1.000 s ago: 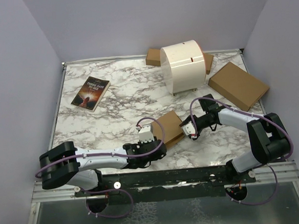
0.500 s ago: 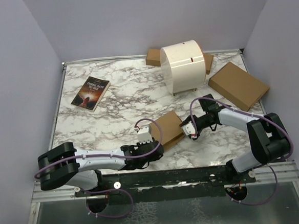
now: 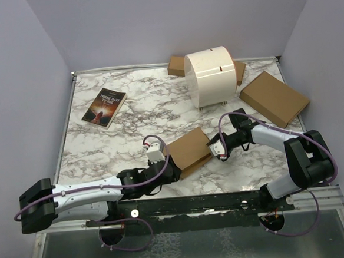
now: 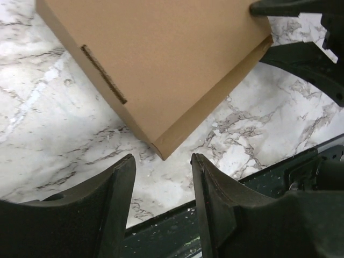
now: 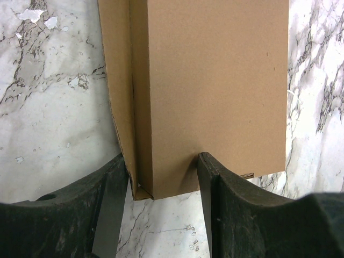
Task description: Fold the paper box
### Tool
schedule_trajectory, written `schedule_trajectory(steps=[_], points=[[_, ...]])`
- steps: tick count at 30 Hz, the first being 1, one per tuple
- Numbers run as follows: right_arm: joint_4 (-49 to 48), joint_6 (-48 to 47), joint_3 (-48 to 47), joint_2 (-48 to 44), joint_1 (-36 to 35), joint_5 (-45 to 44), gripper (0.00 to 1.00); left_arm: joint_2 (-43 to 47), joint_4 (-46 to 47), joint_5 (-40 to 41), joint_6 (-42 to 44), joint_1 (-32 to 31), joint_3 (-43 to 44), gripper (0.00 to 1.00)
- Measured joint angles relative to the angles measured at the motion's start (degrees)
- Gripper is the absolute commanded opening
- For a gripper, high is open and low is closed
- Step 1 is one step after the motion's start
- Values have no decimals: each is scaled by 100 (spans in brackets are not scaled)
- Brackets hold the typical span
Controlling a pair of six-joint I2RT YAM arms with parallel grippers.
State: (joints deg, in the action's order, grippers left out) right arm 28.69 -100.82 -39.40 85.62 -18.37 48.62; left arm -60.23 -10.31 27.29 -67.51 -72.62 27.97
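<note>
The bench [image 3: 124, 120] is a smooth slab in white marble pattern with grey veins. At its far side stands a white drum [image 3: 212, 76], rounded and glossy. Right of the drum lies a thicker cardboard box [image 3: 274, 98], flat and matte brown.

The paper box [image 3: 190, 150] sits on the arms' side of the drum, near the bench's front edge. It is thin, rectangular, plain brown card with crisp creases. A dark slit [image 4: 104, 74] marks its broad face, and one long side flap bows slightly outward.

Left of the drum lies a small paperback book [image 3: 104, 107] with a dark cover.

The right jaws are clenched on one end of the paper box. The left jaws stand released, the box's corner just ahead of them and untouched.

Folding looks nearly complete, with the loose side being closed. Next, the left jaws should probably press that side flush, gently, since thin card dents.
</note>
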Motion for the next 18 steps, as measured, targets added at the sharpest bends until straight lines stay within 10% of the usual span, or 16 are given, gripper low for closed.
schedule_trajectory(steps=[8, 18], points=[[0, 0, 0, 2, 0, 2, 52, -179, 79, -269, 752, 214, -52, 62], [2, 0, -11, 22, 0, 17, 52, -1331, -63, -391, 4800, -514, 1545, 66]])
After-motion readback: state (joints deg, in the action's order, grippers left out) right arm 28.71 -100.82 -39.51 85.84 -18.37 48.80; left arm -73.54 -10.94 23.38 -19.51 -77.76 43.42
